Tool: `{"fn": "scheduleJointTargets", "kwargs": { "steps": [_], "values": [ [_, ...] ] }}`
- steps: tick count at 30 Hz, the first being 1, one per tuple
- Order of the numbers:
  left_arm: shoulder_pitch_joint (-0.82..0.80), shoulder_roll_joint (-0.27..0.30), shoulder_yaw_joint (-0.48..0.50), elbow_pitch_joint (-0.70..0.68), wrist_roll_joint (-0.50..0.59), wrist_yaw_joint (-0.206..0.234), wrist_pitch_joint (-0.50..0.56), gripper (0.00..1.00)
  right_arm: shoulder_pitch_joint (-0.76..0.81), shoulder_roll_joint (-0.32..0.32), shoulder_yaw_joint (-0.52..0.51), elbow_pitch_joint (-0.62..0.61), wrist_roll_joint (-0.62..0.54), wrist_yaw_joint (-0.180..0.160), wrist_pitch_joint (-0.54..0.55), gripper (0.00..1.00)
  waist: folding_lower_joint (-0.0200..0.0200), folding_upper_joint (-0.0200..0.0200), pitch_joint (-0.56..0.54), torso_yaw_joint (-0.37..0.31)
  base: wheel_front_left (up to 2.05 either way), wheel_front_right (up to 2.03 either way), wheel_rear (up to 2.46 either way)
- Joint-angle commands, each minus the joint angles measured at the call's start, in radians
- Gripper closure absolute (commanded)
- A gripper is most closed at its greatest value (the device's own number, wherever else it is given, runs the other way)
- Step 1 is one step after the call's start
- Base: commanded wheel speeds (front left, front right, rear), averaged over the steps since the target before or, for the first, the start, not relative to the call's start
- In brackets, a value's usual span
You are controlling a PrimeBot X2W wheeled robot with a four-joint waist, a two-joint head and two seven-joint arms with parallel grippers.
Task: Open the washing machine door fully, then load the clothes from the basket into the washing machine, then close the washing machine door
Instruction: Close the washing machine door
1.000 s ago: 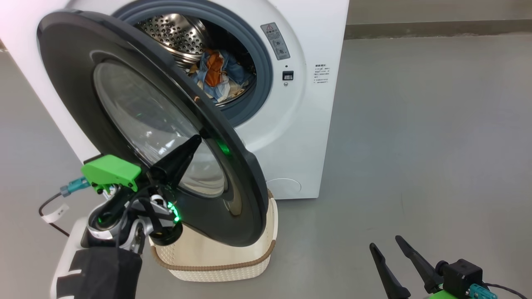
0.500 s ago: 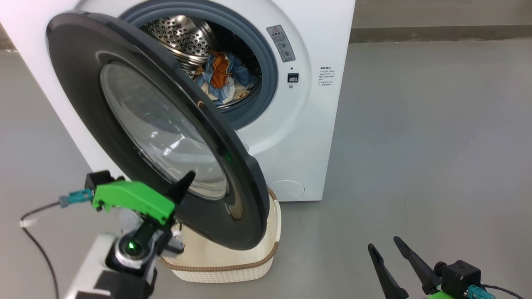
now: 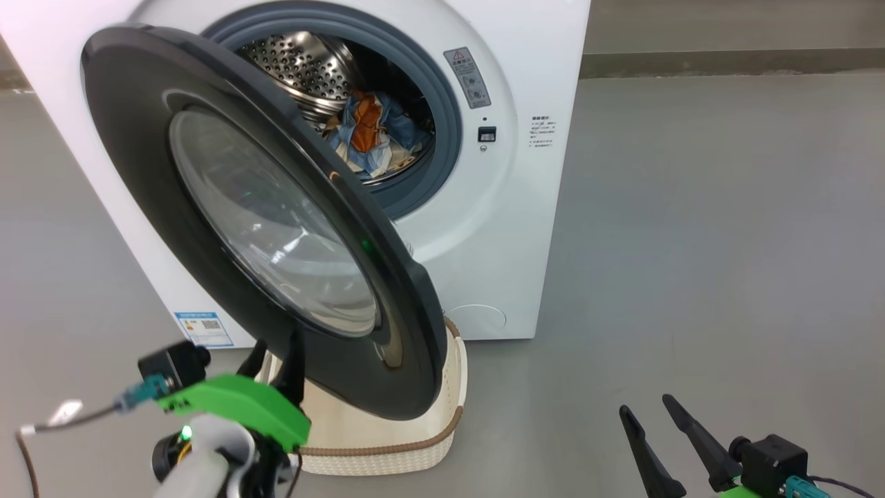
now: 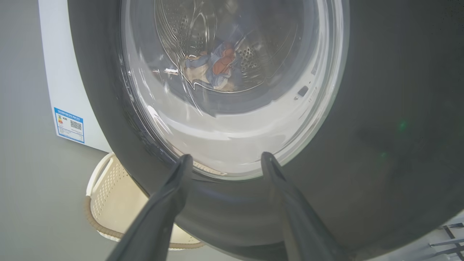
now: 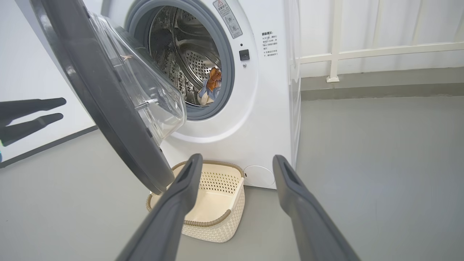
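Note:
The white washing machine (image 3: pixel 498 228) has its black round door (image 3: pixel 131 138) swung about halfway out, over the cream basket (image 3: pixel 387 460). The clothes (image 3: pixel 370 135), blue, orange and cream, lie in the steel drum. They also show through the door's glass (image 4: pixel 217 67) and from the right side (image 5: pixel 210 85). The basket (image 5: pixel 217 228) looks empty inside. My left gripper (image 3: pixel 275 342) is open, just below and in front of the door's lower edge, holding nothing (image 4: pixel 226 157). At the lower right my right gripper (image 3: pixel 646 404) is open over the floor, well clear of the machine (image 5: pixel 237 159).
A blue label (image 3: pixel 202 328) sits low on the machine's left side. Grey floor stretches to the right of the machine. A white railing (image 5: pixel 362 54) and a wall base run behind it. The left gripper's fingers (image 5: pixel 32 112) show beyond the door's outer face.
My left gripper was shut with its tip against the door's glass; it has drawn back and down below the door and opened. The door has hardly moved. The right arm stays put.

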Motion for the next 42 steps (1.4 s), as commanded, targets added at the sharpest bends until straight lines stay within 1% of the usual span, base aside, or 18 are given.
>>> {"fn": "scheduleJointTargets", "kwargs": {
  "steps": [1,4,8,11,14,17,24,26,29,34,42],
  "values": [
    [-0.01,0.034,0.02,-0.021,0.033,0.005,-0.039,0.0,0.002,-0.012,0.015,-0.023,-0.005,0.002,-0.005,0.0,0.0,0.0,-0.002,-0.003,0.0,0.0,0.0],
    [0.023,0.039,-0.006,-0.005,0.107,0.024,-0.11,0.0,0.002,-0.01,0.01,-0.023,-0.007,0.002,-0.005,0.0,0.0,0.0,-0.004,-0.011,0.0,0.0,0.0],
    [0.065,0.054,-0.022,0.026,0.22,0.052,-0.15,0.0,0.005,-0.01,0.002,-0.023,-0.009,0.002,-0.005,0.0,0.0,0.0,-0.01,-0.018,0.0,0.0,0.0],
    [0.096,0.048,0.003,0.019,0.306,0.069,-0.156,0.0,0.007,-0.011,-0.003,-0.023,-0.009,0.002,-0.005,0.0,0.0,0.0,-0.012,-0.02,0.0,0.0,0.0],
    [0.142,0.033,0.065,-0.021,0.404,0.069,-0.156,0.0,0.009,-0.01,-0.007,-0.024,-0.011,0.002,-0.005,0.0,0.0,0.0,-0.013,-0.022,0.0,0.0,0.0],
    [0.192,0.01,0.136,-0.053,0.489,0.055,-0.156,0.0,0.011,-0.008,-0.011,-0.026,-0.013,0.002,-0.005,0.0,0.0,0.0,-0.012,-0.022,0.0,0.0,0.0],
    [0.277,-0.052,0.296,-0.109,0.659,-0.005,-0.156,0.0,0.013,-0.008,-0.021,-0.027,-0.02,0.002,-0.005,0.0,0.0,0.0,-0.011,-0.023,0.0,0.0,0.0],
    [0.296,-0.066,0.328,-0.12,0.712,-0.023,-0.156,0.0,0.013,-0.009,-0.024,-0.025,-0.026,0.002,-0.005,0.0,0.0,0.0,-0.01,-0.023,0.0,0.0,0.0],
    [0.324,-0.084,0.36,-0.136,0.78,-0.064,-0.156,0.0,0.014,-0.008,-0.023,-0.02,-0.038,0.002,-0.005,0.0,0.0,0.0,-0.009,-0.022,0.0,0.0,0.0],
    [0.364,-0.11,0.422,-0.156,0.843,-0.11,-0.157,0.0,0.017,-0.005,-0.031,-0.014,-0.054,0.002,-0.005,0.0,0.0,0.0,-0.008,-0.022,0.0,0.0,0.0],
    [0.389,-0.13,0.485,-0.163,0.886,-0.14,-0.157,0.0,0.032,0.002,-0.063,-0.001,-0.087,0.002,-0.005,0.0,0.0,0.0,-0.011,-0.02,0.0,0.0,0.0]
  ]
}}
